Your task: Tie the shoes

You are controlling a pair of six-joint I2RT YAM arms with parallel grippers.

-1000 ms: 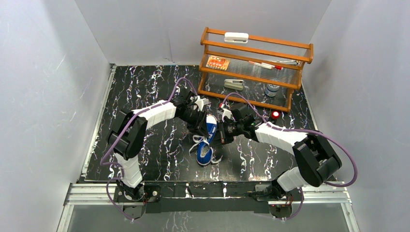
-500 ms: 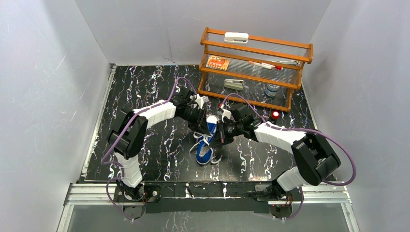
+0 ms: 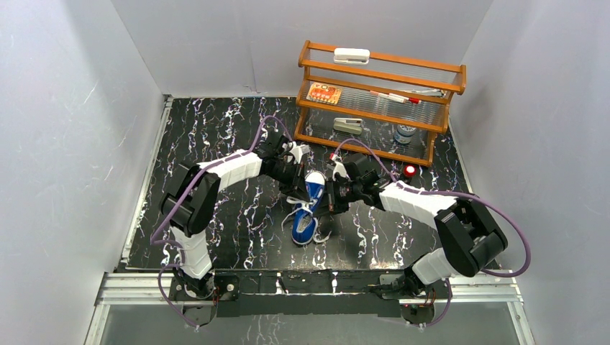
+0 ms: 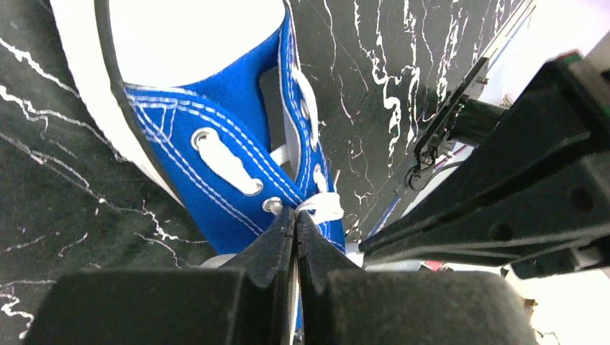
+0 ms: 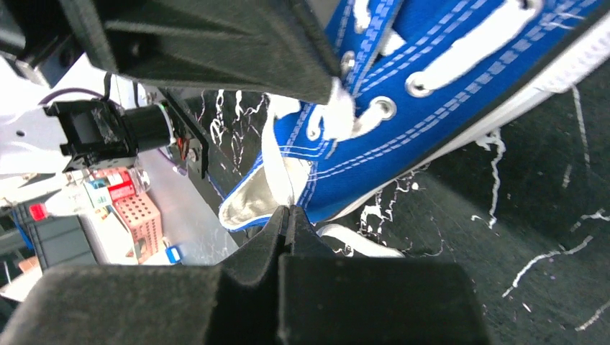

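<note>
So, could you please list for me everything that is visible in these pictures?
sneaker: 1, blue with white toe, table centre between the arms
laces: white, loose on the sneaker
rack: 1, brown wood, far right of table
box: 1, white, rack top
card: 1, orange, middle shelf left
pens: about 2, white with red, middle shelf
block: 1, white, lowest shelf
bottle: 1, clear, lowest shelf right
button: 1, red, table by rack
table: 1, black marbled
left claw: 1, black, shut on laces
right claw: 1, black, shut on laces
</note>
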